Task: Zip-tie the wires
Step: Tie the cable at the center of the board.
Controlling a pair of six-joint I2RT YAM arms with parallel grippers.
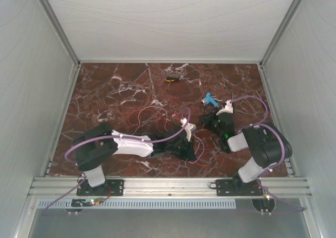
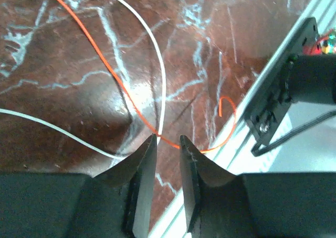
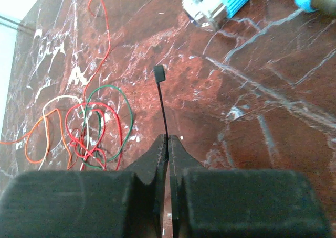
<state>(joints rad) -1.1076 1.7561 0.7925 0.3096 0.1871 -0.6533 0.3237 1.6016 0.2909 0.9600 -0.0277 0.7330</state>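
Right tool (image 3: 168, 139) is clamped tight on the zip tie (image 3: 163, 107), the black strip poking straight out over the counter (image 3: 252, 101), head at the far end. The wires (image 3: 86, 136) lie in a loose tangle off to its left. Left tool (image 2: 167, 139) sits low, fingers narrowly apart, an orange wire (image 2: 94, 53) crossing right at their tips.

Found the wires (image 1: 152, 112) on the table (image 1: 105, 86); spotted a small tool (image 1: 171, 79) behind them and, to their right, the zip tie (image 3: 163, 109) (also a second tool (image 1: 211, 99), farther back).
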